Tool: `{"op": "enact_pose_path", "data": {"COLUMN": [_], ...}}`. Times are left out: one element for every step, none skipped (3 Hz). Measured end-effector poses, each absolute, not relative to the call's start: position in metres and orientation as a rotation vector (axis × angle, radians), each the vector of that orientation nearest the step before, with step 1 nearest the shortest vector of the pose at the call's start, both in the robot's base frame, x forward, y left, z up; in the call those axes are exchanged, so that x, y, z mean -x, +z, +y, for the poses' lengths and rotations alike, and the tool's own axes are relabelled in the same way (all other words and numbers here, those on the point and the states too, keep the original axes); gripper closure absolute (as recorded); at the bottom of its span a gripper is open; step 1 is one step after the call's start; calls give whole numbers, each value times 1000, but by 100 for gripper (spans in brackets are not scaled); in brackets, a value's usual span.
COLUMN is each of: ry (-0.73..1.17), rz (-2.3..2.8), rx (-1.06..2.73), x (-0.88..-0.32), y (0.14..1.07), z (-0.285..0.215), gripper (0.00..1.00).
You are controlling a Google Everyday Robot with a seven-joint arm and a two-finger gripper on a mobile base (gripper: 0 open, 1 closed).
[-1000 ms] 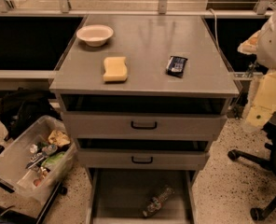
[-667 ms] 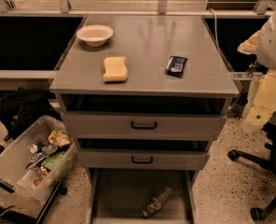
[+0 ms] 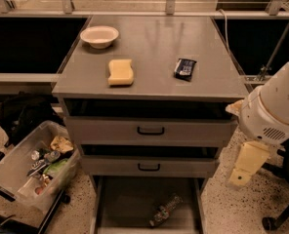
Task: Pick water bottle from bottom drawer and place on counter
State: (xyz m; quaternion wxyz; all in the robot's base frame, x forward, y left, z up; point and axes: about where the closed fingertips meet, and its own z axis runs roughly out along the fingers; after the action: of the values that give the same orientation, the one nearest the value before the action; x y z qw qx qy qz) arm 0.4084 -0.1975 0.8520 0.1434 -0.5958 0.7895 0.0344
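Observation:
The water bottle, small and clear, lies on its side on the grey floor of the open bottom drawer, towards its front right. The counter is the flat grey top of the cabinet. My arm, white with pale cream fingers, hangs at the right side of the cabinet, level with the two upper drawers. My gripper is in view, near the frame's right edge, and nothing shows it near the bottle.
On the counter lie a yellow sponge, a dark snack packet and a white bowl. Two shallower drawers with black handles stand slightly open. A clear bin of clutter and a black bag sit left; a chair base right.

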Motion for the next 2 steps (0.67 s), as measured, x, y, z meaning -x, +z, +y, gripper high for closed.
{"op": "enact_pose_path", "data": {"ry": [99, 237], "rz": [2277, 2304], "rx": [1718, 1686], "x": [-408, -405], "y": [852, 788], "z": [-197, -205], "gripper": [0, 0]}}
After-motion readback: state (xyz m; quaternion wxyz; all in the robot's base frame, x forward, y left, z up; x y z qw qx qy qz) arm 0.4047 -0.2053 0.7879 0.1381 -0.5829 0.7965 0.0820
